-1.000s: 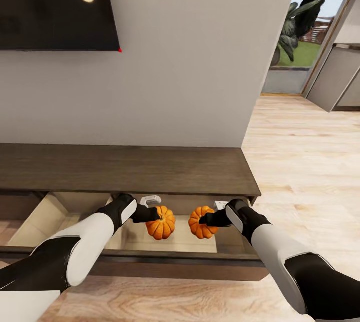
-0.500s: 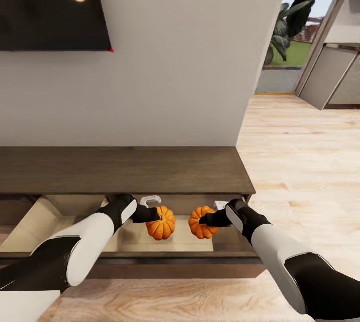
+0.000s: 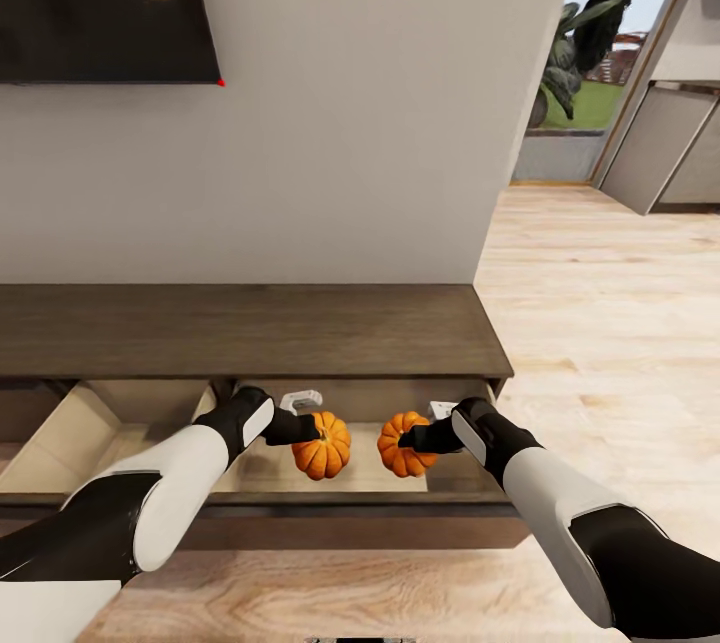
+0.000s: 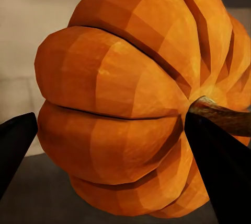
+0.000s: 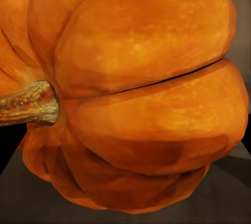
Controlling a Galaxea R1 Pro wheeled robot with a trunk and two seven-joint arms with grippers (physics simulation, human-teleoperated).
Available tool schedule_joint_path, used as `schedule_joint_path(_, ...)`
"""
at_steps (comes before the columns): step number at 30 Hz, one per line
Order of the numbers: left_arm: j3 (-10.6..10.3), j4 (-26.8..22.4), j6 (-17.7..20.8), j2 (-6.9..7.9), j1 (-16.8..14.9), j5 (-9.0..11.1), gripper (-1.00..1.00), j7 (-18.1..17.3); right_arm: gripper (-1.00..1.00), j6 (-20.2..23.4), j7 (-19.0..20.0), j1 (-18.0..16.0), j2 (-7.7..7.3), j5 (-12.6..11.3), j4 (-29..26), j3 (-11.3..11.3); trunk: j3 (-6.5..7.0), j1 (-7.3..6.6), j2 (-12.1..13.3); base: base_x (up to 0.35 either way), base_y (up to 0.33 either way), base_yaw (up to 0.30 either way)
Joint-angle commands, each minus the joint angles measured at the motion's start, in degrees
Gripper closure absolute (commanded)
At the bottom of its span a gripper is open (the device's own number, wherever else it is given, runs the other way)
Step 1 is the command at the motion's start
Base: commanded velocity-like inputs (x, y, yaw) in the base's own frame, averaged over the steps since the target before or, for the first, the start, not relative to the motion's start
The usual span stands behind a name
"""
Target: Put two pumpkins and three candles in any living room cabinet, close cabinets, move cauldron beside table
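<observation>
My left gripper (image 3: 318, 435) and right gripper (image 3: 402, 439) each squeeze a pumpkin (image 3: 322, 446) over the open cabinet (image 3: 250, 333); candles and cauldron wait.

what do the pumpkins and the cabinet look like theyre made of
Left pumpkin and right pumpkin: matte orange ribbed rind, faceted like a render, with a rough brown woody-looking stem; real or plastic can't be told. Cabinet: dark brown wood with visible grain, satin finish; its open drawer is lined with pale beige panels.

Head camera high, looking down at the cabinet (image 3: 250, 328) — wrist cameras very close, one pumpkin each, also in the head view
</observation>
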Motion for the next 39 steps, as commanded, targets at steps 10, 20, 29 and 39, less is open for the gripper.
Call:
schedule_joint_path(10, 0.4, -0.2, 0.4, -0.02, 0.0, 0.1, 1.00, 0.1, 1.00, 0.2, -0.1, 0.0, -0.06, -0.6, -0.1, 0.4, -1.33, 0.65, -1.2, 0.000, 0.000, 0.000)
schedule_joint_path(20, 0.4, -0.1, 0.5, -0.02, 0.0, 0.1, 1.00, 0.1, 1.00, 0.2, -0.2, 0.0, -0.05, -0.6, -0.1, 0.4, -1.43, 0.65, -1.2, 0.129, 0.000, 0.000)
schedule_joint_path(29, 0.4, -0.1, 0.6, -0.04, 0.0, 0.1, 1.00, 0.0, 1.00, 0.2, -0.4, 0.0, -0.05, -0.6, -0.1, 0.5, -1.43, 0.65, -1.2, 0.011, 0.000, 0.000)
schedule_joint_path(39, 0.4, 0.0, 0.7, -0.05, 0.0, 0.1, 1.00, 0.0, 1.00, 0.2, -0.5, 0.0, -0.05, -0.5, -0.1, 0.5, -3.23, 2.85, -5.3, 0.000, 0.000, 0.000)
